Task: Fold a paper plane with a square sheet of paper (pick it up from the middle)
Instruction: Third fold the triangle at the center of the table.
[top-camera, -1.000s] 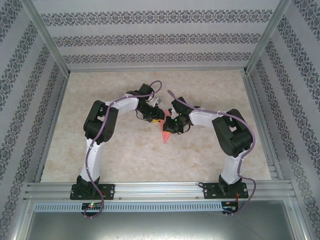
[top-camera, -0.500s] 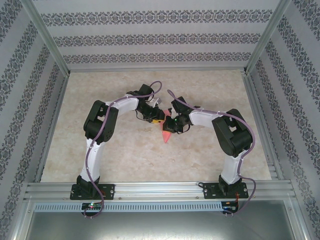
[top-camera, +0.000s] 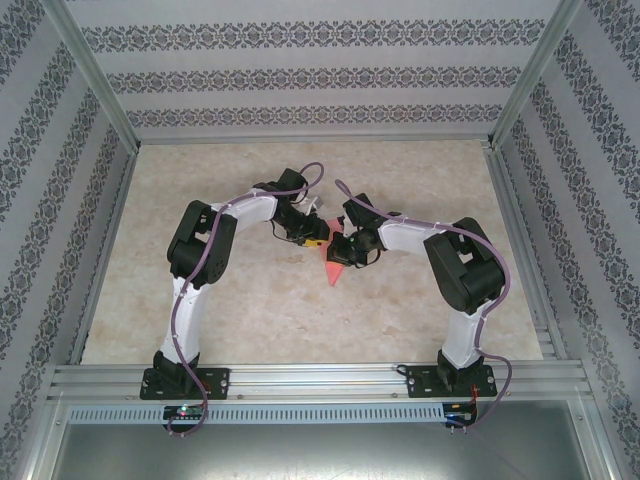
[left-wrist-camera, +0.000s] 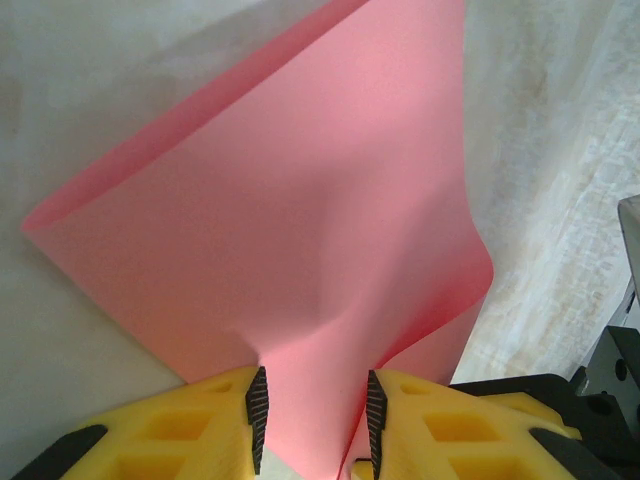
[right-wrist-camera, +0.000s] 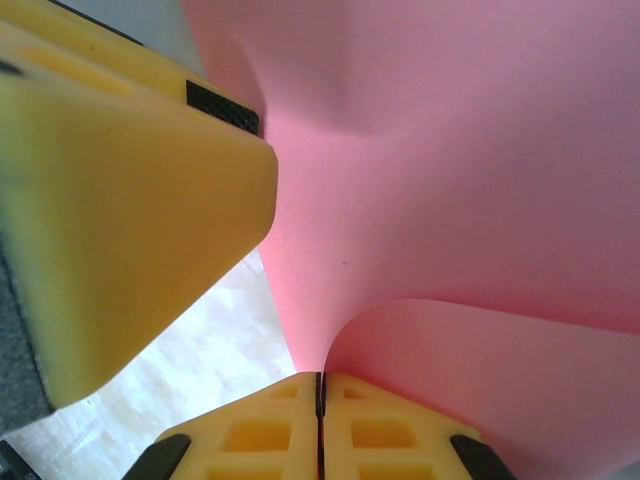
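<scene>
The square sheet of paper (top-camera: 331, 270) is pink-red and held off the table between both grippers at mid-table, one corner pointing down toward the arm bases. In the left wrist view the sheet (left-wrist-camera: 300, 200) is loosely doubled over and bows through my left gripper (left-wrist-camera: 313, 375). Its jaws stand partly apart, and both black pads touch the paper, which dimples at the left pad. My right gripper (right-wrist-camera: 321, 378) is shut tight on the sheet's edge (right-wrist-camera: 450, 150), which curls up from the pinch. The left gripper's yellow finger (right-wrist-camera: 130, 200) sits close beside it. No paper plane shape is visible.
The marbled tabletop (top-camera: 200, 320) lies open around the two arms. Aluminium rails (top-camera: 320, 378) run along the near edge, and patterned walls (top-camera: 320, 70) close in the back and both sides. The two wrists (top-camera: 325, 243) nearly touch.
</scene>
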